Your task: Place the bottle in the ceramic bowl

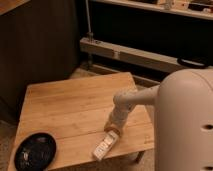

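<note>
While gripper (pixel 112 131) is at bottle (pixel 102 147) — by table (pixel 65 107) edge | bowl (pixel 36 151) well apart

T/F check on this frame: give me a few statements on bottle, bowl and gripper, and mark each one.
1. The bottle lies on the wooden table, near its front edge. True.
2. The bottle is already inside the ceramic bowl. False: it lies on the bare wood, well apart from the bowl.
3. The gripper is down at the bottle's far end. True.
4. The ceramic bowl sits at the back edge of the table. False: it is at the front corner, on the picture's left.
5. The gripper hovers over the ceramic bowl. False: it is at the bottle, on the other side of the table from the bowl.
</note>
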Action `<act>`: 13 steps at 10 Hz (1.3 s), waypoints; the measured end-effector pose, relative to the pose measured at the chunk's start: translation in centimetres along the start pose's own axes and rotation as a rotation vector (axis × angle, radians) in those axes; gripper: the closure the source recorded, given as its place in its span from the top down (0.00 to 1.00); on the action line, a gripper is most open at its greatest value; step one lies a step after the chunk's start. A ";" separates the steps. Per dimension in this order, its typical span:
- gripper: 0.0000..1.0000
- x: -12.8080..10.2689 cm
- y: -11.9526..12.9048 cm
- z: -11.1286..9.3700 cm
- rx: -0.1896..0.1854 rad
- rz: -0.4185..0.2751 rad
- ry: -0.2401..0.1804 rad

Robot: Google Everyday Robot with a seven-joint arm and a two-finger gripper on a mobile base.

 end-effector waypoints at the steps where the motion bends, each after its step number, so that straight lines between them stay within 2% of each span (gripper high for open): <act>1: 0.38 0.0 0.0 -0.2 0.003 -0.002 0.000; 3: 0.16 0.1 0.1 -0.5 0.000 -0.004 0.002; 5: 0.01 0.2 0.3 -0.6 0.001 -0.002 0.001; 7: 0.00 1.0 1.8 -1.8 0.031 -0.022 -0.013; 10: 0.00 2.9 5.2 -7.0 0.088 -0.063 -0.054; 13: 0.00 5.9 11.1 -13.6 0.134 -0.163 -0.123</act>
